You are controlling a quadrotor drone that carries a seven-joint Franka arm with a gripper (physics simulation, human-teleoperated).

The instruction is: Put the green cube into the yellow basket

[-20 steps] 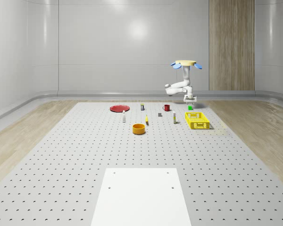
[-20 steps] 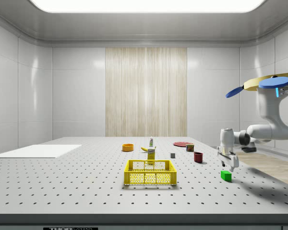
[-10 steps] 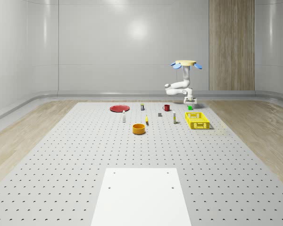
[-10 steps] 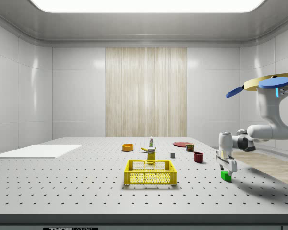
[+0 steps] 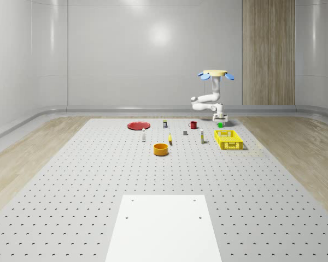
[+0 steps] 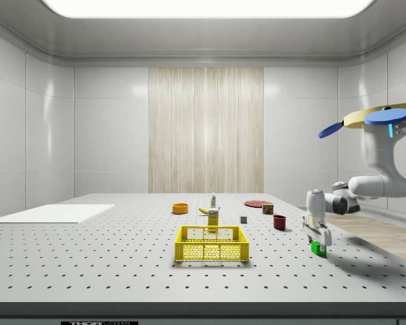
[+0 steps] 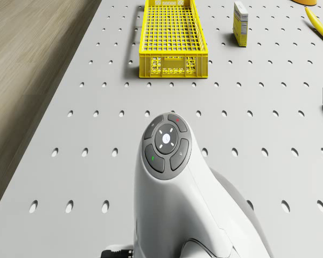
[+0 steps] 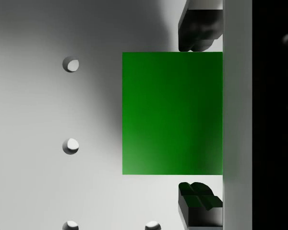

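The drone (image 6: 382,120) hovered beside the basket (image 6: 212,244), its gripper (image 6: 317,238) lowered over the cube (image 8: 172,113) on the table (image 6: 88,257), fingers (image 8: 199,28) spread either side, not yet touching, apparently ready to grasp.

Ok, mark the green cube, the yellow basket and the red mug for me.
green cube (image 8: 172,113): wrist view, middle of its top face.
yellow basket (image 7: 173,64): drone view, its near end wall.
red mug (image 6: 279,222): side view, middle of its side.
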